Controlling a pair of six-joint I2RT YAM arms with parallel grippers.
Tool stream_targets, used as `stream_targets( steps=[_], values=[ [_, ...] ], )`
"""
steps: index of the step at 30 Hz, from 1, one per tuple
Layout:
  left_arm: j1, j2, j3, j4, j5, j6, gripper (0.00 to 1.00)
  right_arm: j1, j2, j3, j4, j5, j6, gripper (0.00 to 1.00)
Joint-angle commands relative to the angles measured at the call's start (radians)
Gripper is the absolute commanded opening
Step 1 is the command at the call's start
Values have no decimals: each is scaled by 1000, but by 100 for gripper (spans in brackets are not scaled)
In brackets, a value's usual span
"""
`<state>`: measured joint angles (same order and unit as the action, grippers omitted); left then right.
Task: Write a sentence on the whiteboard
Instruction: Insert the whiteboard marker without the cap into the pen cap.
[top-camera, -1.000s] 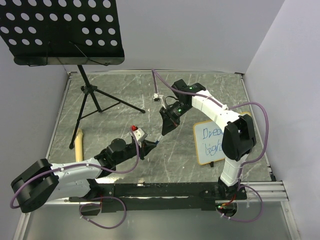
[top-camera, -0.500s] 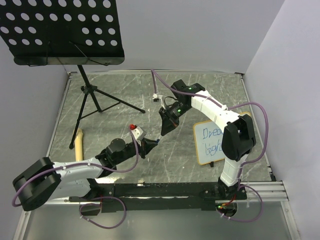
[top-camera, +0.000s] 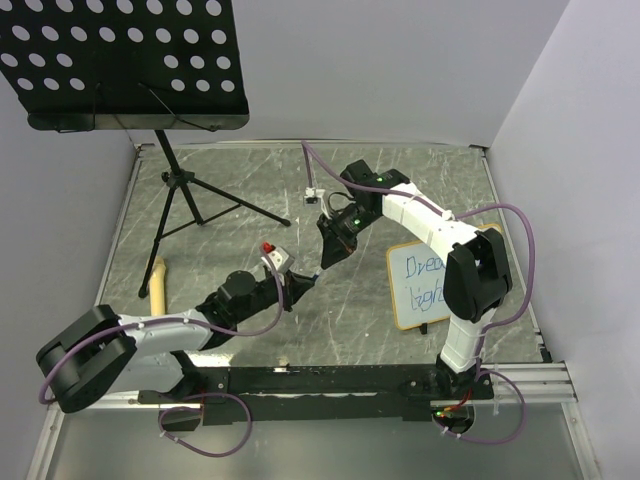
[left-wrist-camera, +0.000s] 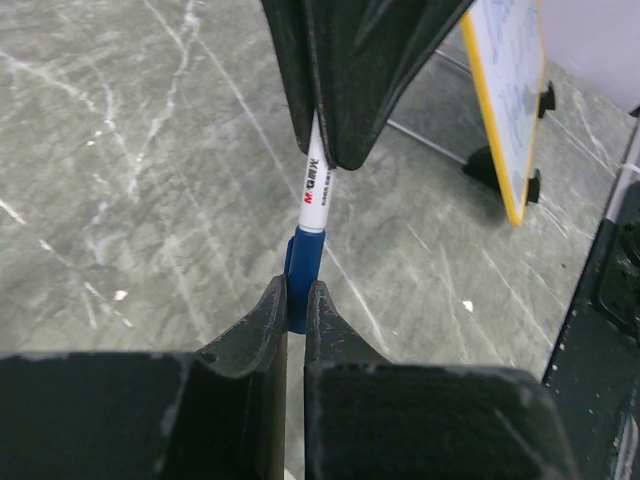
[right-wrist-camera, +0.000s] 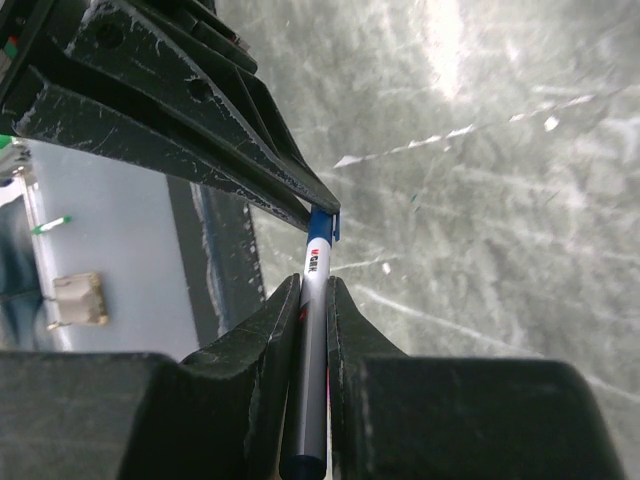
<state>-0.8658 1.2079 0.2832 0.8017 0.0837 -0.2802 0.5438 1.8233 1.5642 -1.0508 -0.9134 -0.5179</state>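
Observation:
The whiteboard stands at the right on its black feet, tan-framed, with the sentence in blue in two lines; its edge shows in the left wrist view. The marker is held between both grippers above the table's middle. My right gripper is shut on the marker's white barrel. My left gripper is shut on the blue cap, which sits on the barrel's end. In the right wrist view the cap touches the left fingers.
A black perforated music-stand tray hangs over the back left, and its tripod legs spread on the grey marbled table. A tan stick lies at the left. White walls close in the back and the right.
My left gripper has moved slightly with the blue cap, meeting the marker's end. My right gripper has stayed nearly still with the marker.

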Motion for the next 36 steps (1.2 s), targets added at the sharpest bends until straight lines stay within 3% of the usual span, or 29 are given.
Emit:
stream_targets(
  steps=[1,5,12,20,23,24,30,32,33,36],
  values=[
    [66,-48,129,206,-30,-33,1,50,14,-20,-40,-67,13,0],
    [76,-16,168,209,43,-48,1,56,25,-13,-38,-82,16,0],
    [77,18,189,266,53,-60,1,58,36,-20,-28,-93,22,0],
    [91,-62,159,160,39,-28,3,53,39,3,-31,-56,19,0],
    [96,-140,113,55,21,-27,24,42,36,13,-34,-61,16,0],
    [100,-181,103,21,11,-28,36,36,36,16,-38,-59,15,0],
    [106,-364,27,-292,-18,-51,73,25,21,34,-51,-55,2,0],
    [105,-422,1,-373,-21,-79,92,24,13,37,-52,-54,2,0],
    [100,-435,-15,-360,-16,-91,98,21,13,37,-52,-56,2,0],
    [97,-406,-30,-326,48,-151,99,19,8,39,-55,-54,1,0]
  ],
)
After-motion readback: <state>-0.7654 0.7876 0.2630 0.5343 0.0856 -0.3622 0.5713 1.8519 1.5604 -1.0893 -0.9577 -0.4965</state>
